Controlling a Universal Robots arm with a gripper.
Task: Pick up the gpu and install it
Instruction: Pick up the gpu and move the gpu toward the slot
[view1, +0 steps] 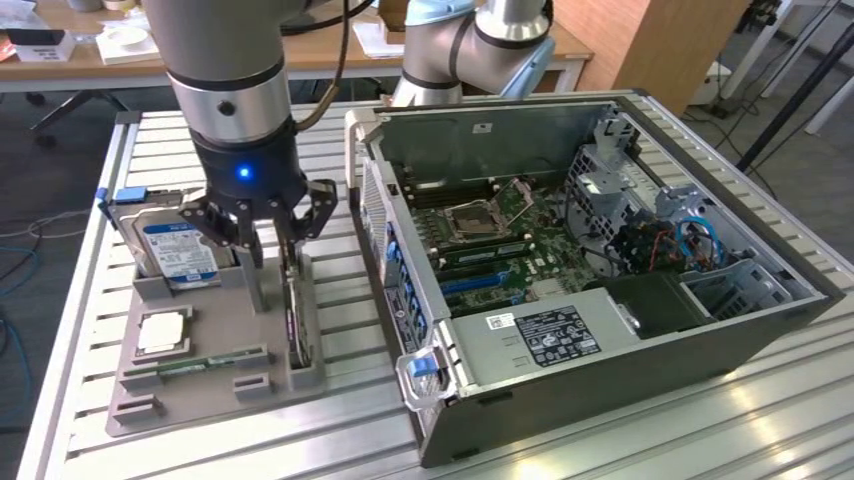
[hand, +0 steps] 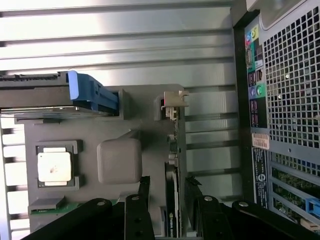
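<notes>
Near the bench's (view1: 641, 440) left edge we saw a gray tray (view1: 200, 398) holding a memory stick (view1: 214, 362) and a processor (view1: 160, 332). Along the tray's edge nearest the computer case (view1: 747, 340), the gpu (view1: 302, 330) stood on edge in its slot. The gripper (view1: 275, 288) hung over it, fingers spread on either side of the card, not pressing it. Farther back stood a hard drive (view1: 180, 250).
</notes>
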